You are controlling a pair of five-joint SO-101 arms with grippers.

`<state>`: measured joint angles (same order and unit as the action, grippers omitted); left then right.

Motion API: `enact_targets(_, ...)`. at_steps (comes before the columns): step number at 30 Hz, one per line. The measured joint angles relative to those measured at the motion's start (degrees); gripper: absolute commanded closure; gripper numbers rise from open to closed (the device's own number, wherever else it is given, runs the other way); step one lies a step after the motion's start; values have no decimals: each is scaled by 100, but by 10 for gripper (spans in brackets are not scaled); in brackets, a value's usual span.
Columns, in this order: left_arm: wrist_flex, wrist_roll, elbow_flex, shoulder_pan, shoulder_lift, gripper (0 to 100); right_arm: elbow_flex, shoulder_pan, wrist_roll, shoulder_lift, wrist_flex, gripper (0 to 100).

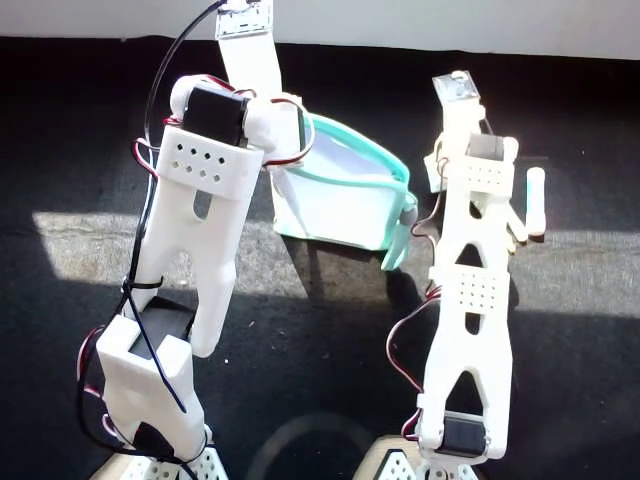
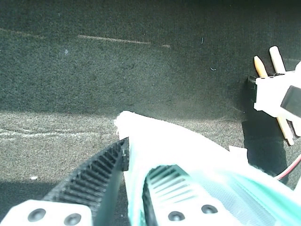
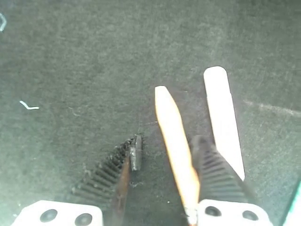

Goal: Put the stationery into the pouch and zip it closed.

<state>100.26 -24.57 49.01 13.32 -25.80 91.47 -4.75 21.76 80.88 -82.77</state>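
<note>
A white pouch (image 1: pixel 340 200) with teal trim lies open at the middle back of the black table. My left gripper (image 2: pixel 137 165) is shut on the pouch's (image 2: pixel 178 146) back left corner, with one finger outside the fabric and the other under the mesh inside. My right gripper (image 3: pixel 168 146) hangs open just above the table to the right of the pouch. An orange pencil (image 3: pixel 174 141) lies between its fingers, close against one of them. Just outside that finger lies a white pen (image 3: pixel 225 117), which appears beside the right arm in the high view (image 1: pixel 535 200).
The table is covered in black felt (image 1: pixel 330 400), with a band of sunlight across its middle. Both arm bases stand at the front edge. A pale wall runs along the back. The right arm's wrist (image 2: pixel 277 96) shows in the left wrist view beside the two sticks.
</note>
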Motion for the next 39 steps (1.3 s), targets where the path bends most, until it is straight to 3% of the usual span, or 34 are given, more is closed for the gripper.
enact_targets(7, 0, 0, 0, 0, 0, 992, 9, -26, 0, -79, -167, 994)
enact_targets(15, 0, 0, 0, 0, 0, 991, 281, 0, 0, -457, -1653, 994)
enact_targets(20, 0, 0, 0, 0, 0, 990, 281, -211, -633, -774, -1785, 994)
enact_targets(28, 0, 0, 0, 0, 0, 990, 264, -343, -985, -2048, -1793, 994)
enact_targets(32, 0, 0, 0, 0, 0, 990, -870, -343, -1020, -3420, -1793, 994)
enact_targets(39, 0, 0, 0, 0, 0, 990, -4976, -325, -1020, -6163, -1600, 994)
